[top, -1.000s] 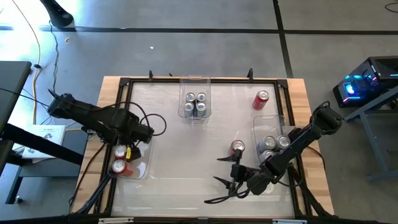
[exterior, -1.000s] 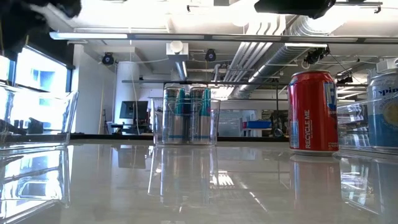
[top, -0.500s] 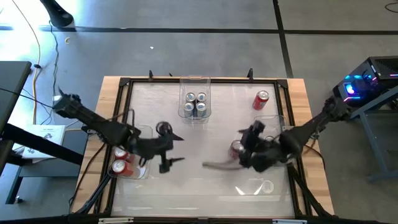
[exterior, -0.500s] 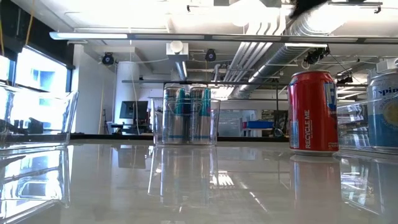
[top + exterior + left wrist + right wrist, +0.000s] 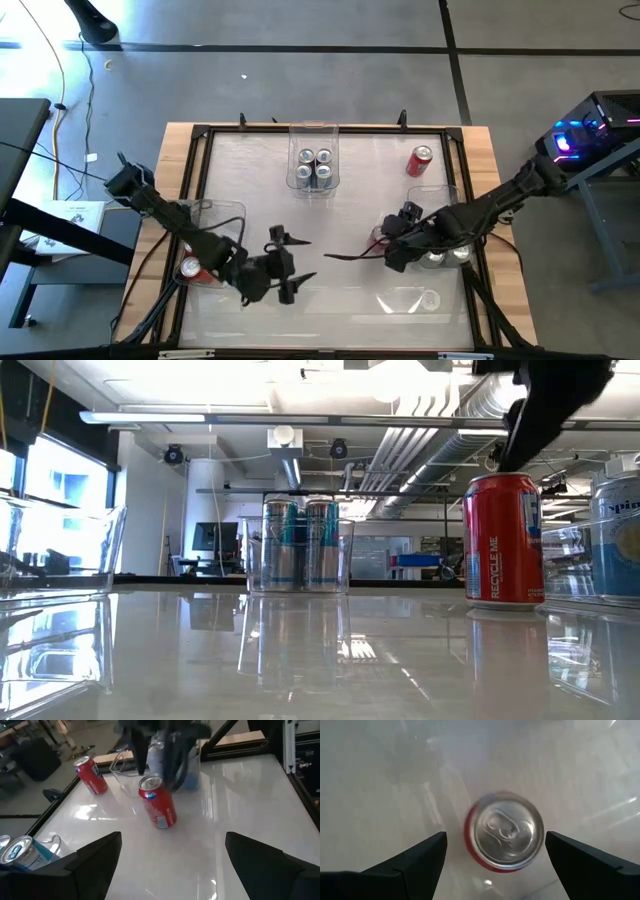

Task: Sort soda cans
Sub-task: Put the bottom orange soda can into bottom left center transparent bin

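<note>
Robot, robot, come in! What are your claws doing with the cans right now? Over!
Right gripper open, directly above upright red soda can with silver top. Left gripper open, empty, mid-table. Nothing blocking the can.

Both arms reach toward the middle; the left gripper (image 5: 290, 262) and right gripper (image 5: 345, 256) have fingers spread.
</note>
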You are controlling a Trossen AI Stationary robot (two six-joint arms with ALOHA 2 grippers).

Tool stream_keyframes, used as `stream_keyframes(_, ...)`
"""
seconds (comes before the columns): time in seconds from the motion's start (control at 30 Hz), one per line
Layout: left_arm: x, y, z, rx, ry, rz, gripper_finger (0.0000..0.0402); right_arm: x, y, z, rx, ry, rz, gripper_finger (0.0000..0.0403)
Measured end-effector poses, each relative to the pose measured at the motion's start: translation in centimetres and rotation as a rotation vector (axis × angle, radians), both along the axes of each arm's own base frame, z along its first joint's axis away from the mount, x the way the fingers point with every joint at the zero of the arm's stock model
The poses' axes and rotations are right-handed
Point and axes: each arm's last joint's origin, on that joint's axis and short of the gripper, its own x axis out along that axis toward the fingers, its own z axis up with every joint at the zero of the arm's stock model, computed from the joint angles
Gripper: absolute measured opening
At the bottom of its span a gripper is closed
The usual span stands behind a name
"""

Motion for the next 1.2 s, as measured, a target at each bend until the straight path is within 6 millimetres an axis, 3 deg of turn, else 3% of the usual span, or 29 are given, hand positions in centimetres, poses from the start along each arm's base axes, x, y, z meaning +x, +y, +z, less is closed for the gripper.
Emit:
stream_keyframes(0.3,-1.7,-1.7,0.5,0.040,-0.043,0.013,0.0350,0.4,-1.4,-3.4,0.045,-0.006,0.003,0.0334)
stream_keyframes(0.43,-1.9,-1.7,0.8,0.045,-0.058,0.028,0.0350,0.9,-1.4,-3.8,0.058,-0.034,0.017,0.0322)
stream_keyframes(0.57,-2.1,-1.5,1.3,0.044,-0.067,0.029,0.0350,1.6,-1.1,-3.8,0.092,-0.085,0.046,0.0278)
stream_keyframes(0.67,-2.4,-1.3,1.8,0.036,-0.080,0.029,0.0350,2.9,-0.3,-4.0,0.143,-0.139,0.076,0.0277)
stream_keyframes(0.9,-3.8,-1.5,3.2,0.024,-0.100,-0.011,0.0350,9.1,3.3,-2.7,0.141,-0.253,0.234,0.0277)
stream_keyframes(1.2,-6.7,-1.3,4.3,-0.054,-0.072,-0.027,0.0350,17.7,7.4,-2.8,0.136,-0.241,0.467,0.0277)
